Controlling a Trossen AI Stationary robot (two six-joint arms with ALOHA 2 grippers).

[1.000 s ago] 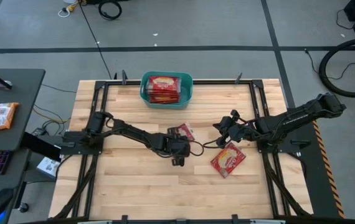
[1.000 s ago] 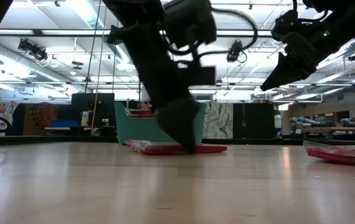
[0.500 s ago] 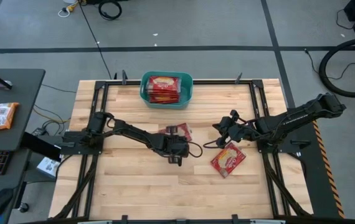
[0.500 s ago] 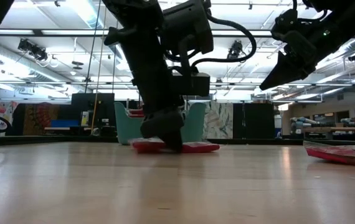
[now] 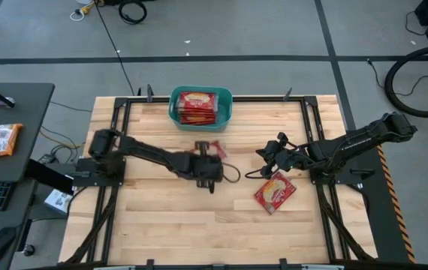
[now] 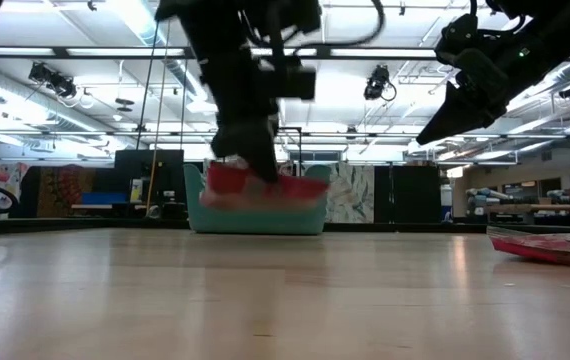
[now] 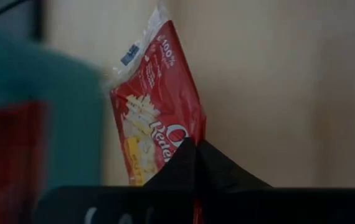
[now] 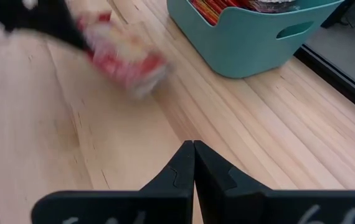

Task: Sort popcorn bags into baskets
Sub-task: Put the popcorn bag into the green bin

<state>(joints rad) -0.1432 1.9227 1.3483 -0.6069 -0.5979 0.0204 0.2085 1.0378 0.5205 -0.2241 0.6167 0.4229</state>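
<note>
Carrying a popcorn bag (image 5: 205,148) toward the teal basket (image 5: 200,109), my left hand (image 7: 192,149) has its fingers pinched shut on the packet's lower edge, so the bag hangs out past the tips. From the low camera the bag is clear of the table (image 5: 161,225), at about rim height and in front of the basket. From above it sits between the table's middle and the basket, not yet over it.

To finish this well I want to raise the bag above the rolled rim before crossing it, because a floppy packet held by one edge could snag on the near wall and fold. I would bring the hand over the basket's centre, where a stack of red bags (image 5: 197,106) already lies inside, then let go low so the new one settles on top and does not slide over the rim. The grip is on the very edge, so I judge a quick swing could shake the bag loose.

My right hand (image 8: 194,157) hovers above the table on the right, fingers closed on nothing, near another popcorn bag lying flat (image 5: 275,192) on the wood. I will keep it parked there, well clear of the left arm's path.
</note>
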